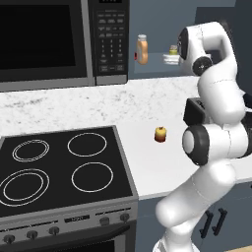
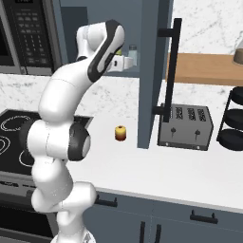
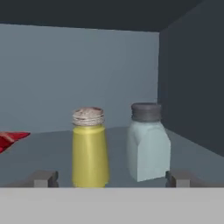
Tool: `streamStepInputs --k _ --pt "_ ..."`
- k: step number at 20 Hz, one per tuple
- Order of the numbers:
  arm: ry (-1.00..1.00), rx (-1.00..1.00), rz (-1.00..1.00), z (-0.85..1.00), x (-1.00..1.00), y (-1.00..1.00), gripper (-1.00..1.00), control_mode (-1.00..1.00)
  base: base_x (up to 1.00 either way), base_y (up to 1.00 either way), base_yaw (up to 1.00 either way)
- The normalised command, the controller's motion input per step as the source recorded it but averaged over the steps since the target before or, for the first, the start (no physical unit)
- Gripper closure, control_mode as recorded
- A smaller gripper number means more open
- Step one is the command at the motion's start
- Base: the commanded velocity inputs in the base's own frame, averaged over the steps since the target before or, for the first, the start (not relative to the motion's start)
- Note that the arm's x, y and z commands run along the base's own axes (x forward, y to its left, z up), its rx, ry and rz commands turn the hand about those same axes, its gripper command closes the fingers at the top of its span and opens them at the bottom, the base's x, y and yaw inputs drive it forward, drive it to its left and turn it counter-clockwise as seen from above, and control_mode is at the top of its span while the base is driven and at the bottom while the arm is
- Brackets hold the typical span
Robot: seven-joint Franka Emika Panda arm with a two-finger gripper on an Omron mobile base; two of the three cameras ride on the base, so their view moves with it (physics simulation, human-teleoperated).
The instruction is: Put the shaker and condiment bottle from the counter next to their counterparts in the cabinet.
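Wide-spread gripper (image 3: 110,178) fingers flank the upright yellow shaker (image 3: 89,148) on the cabinet (image 3: 52,78) shelf, just beside the pale grey-capped shaker (image 3: 148,142).

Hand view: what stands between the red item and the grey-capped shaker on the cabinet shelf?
In the hand view, the yellow shaker stands upright between the red item and the grey-capped shaker.

Glossy white rounded arm (image 1: 216,98), dark grey joint caps, 2 small grey fingertips (image 3: 43,178)
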Motion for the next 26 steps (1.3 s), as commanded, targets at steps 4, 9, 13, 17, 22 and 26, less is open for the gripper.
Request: streamStepInputs --k 4,9,13,17,22,26 --pt "0.00 0.02 0.00 0.21 -0.99 0.04 -1.00 -1.00 0.00 0.00 0.00" --pt "0.00 -0.03 0.00 -0.32 -0.82 0.57 -1.00 -1.00 0.00 0.00 0.00" --pt "0.00 -0.12 0.01 -0.78 -1.00 0.86 -1.00 -1.00 0.00 0.00 0.00" --pt "-0.05 -0.08 0.00 -0.76 -1.00 0.62 -1.00 -1.00 0.00 0.00 0.00" --pt "-0.22 0.00 0.00 -0.79 -1.00 0.14 -1.00 -1.00 0.00 0.00 0.00" --pt "-0.25 0.00 -0.02 -0.96 -1.00 0.01 -1.00 -1.00 0.00 0.00 0.00"
